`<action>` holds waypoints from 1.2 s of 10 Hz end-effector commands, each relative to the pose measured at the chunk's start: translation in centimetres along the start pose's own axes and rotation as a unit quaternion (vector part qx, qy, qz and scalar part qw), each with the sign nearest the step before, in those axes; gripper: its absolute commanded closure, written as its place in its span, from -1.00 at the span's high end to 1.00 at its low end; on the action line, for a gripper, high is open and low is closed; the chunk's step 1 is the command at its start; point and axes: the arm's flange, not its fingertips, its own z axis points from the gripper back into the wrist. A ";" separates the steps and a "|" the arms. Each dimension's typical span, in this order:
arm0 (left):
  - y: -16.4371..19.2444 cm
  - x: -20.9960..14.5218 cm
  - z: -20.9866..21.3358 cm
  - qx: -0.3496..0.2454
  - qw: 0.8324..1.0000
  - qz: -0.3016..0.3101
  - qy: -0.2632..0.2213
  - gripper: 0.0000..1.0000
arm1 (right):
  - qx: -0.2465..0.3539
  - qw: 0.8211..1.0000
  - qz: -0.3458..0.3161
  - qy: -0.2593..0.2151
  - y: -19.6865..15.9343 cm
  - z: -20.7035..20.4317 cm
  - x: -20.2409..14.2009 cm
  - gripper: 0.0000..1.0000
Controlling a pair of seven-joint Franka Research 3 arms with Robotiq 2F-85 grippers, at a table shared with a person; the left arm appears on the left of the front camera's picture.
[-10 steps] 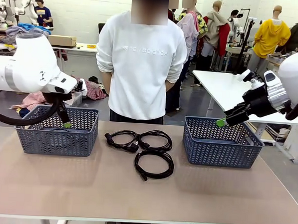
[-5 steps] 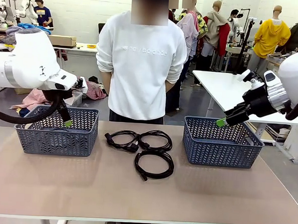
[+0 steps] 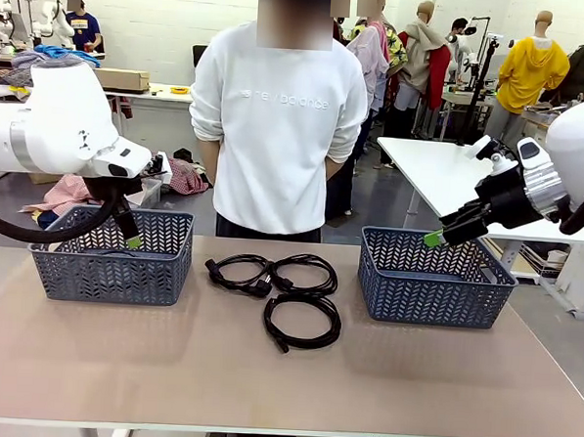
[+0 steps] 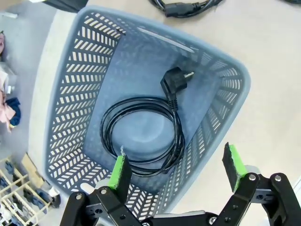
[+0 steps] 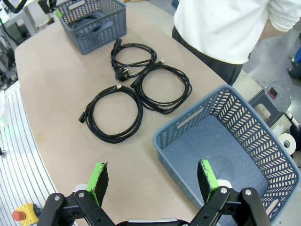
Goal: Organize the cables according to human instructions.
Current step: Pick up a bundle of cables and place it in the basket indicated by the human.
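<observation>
Three coiled black cables lie mid-table: one at the left, one beside it, one nearer me. They also show in the right wrist view, as the far cable, the middle cable and the near cable. Another cable lies coiled in the left basket, its plug on the floor of the basket. My left gripper hangs open above that basket, holding nothing. My right gripper is open over the near rim of the right basket. The human stands at the far side, hands behind the back.
The right basket has nothing in it. Bare tabletop stretches in front of the cables and baskets. A white table stands behind on the right.
My left arm has shifted very slightly above the left basket. The cables, the right arm and the person have not moved.
</observation>
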 end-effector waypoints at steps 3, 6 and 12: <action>-2.3 2.2 1.3 -0.013 0.999 -0.013 -0.041 1.00 | 0.005 1.000 0.009 -0.013 -0.2 -0.2 0.0 1.00; -6.1 5.0 4.3 -0.045 0.992 -0.045 -0.108 1.00 | 0.005 1.000 0.009 -0.013 -0.2 -0.2 0.0 1.00; -12.7 5.2 5.6 -0.089 0.979 -0.045 -0.175 1.00 | 0.005 1.000 0.009 -0.013 -0.2 -0.2 0.0 1.00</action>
